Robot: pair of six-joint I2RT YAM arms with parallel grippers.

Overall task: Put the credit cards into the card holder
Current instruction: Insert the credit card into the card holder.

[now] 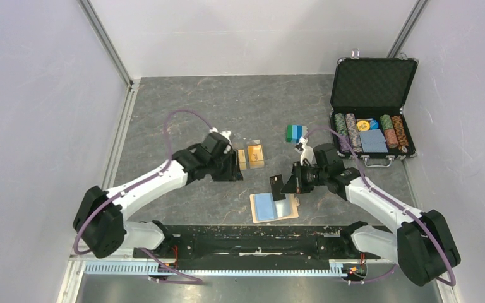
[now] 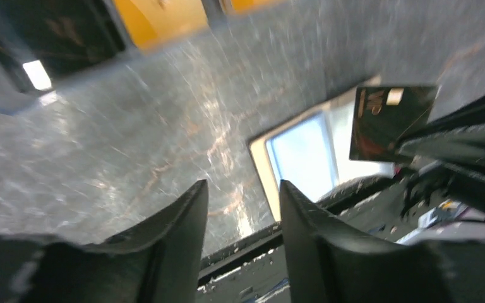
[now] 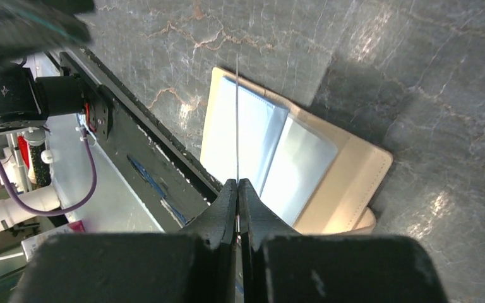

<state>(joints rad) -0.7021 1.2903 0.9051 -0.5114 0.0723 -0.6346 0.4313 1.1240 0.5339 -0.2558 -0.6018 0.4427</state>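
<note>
Black card (image 1: 278, 187): thin, stiff, slick; grip by edge. Right gripper (image 3: 237, 189) clamped on it over card holder (image 3: 353, 183). Left gripper (image 2: 243, 196) part-open, empty.

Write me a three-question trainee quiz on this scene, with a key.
1. True or false: the card holder lies closed.
2. Which gripper is shut on the black card? A) left gripper B) right gripper C) neither
3. Fill in: the left gripper's jaws stand ___, holding nothing.
Key: 1 false; 2 B; 3 open.
</note>
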